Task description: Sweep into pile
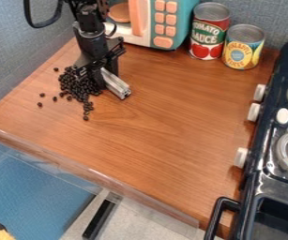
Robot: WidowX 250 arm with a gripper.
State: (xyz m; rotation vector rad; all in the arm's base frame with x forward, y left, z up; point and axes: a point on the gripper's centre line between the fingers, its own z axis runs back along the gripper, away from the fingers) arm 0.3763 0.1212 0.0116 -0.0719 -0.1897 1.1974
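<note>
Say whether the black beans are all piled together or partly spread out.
Partly spread: most beans crowd into one heap, but several lie apart on the counter.

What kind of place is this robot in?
Probably a pretend toy kitchen: there's a stove with knobs, a toy microwave and a tomato sauce can on the counter.

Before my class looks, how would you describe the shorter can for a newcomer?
Start at the dark toy stove on the right. Left of its far end, by the wall, stand two cans. The shorter is yellow and blue; its taller neighbour is red and green.
</note>
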